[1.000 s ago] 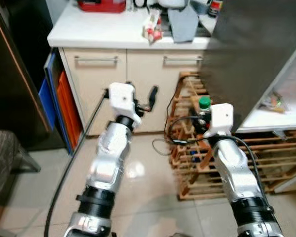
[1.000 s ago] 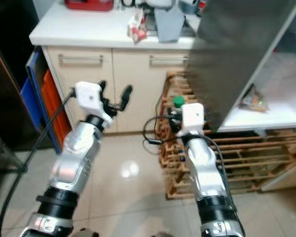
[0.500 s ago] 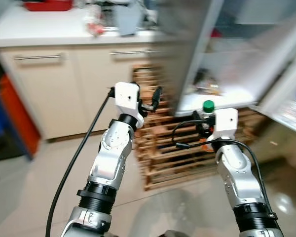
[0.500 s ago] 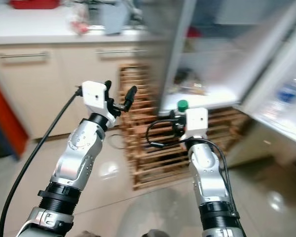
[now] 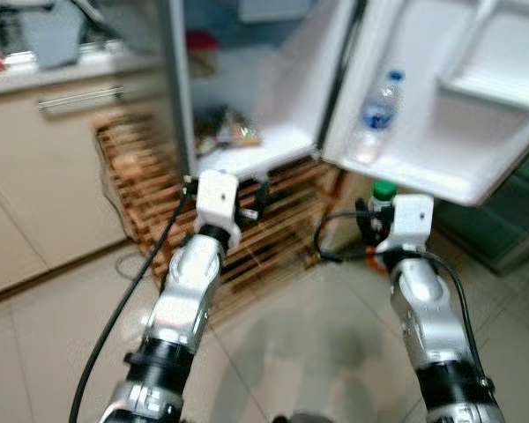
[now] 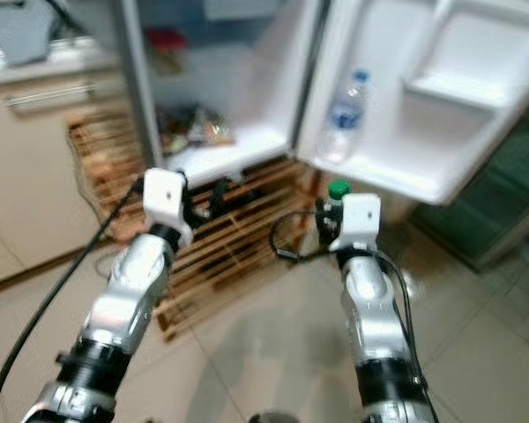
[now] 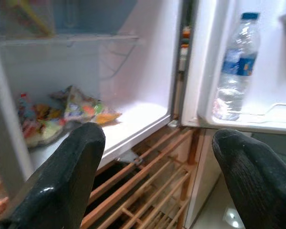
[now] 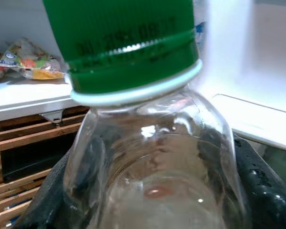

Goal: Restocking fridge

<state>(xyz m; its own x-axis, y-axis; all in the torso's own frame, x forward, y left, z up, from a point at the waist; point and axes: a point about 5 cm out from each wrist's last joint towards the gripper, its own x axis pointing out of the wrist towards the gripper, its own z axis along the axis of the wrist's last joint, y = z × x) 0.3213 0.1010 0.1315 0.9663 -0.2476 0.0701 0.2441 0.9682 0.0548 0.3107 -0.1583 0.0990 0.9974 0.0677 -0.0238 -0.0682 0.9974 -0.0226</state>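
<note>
bottle (image 8: 148,157) with green cap (image 8: 126,45), clear glass or plastic, sits upright between the black fingers (image 8: 260,183) of the right gripper (image 5: 381,225), clamped at the shoulder, near and right in the scene. best carried level and slow toward the open door shelf (image 5: 423,181), kept upright, set beside the water bottle (image 5: 375,115) already standing there. left gripper (image 5: 251,196) hangs empty, fingers (image 7: 69,171) spread wide, aimed at the lower fridge shelf (image 7: 128,126). farther left on that shelf lies a bag of snacks (image 7: 62,112); below, a wooden rack (image 5: 264,238).
</note>
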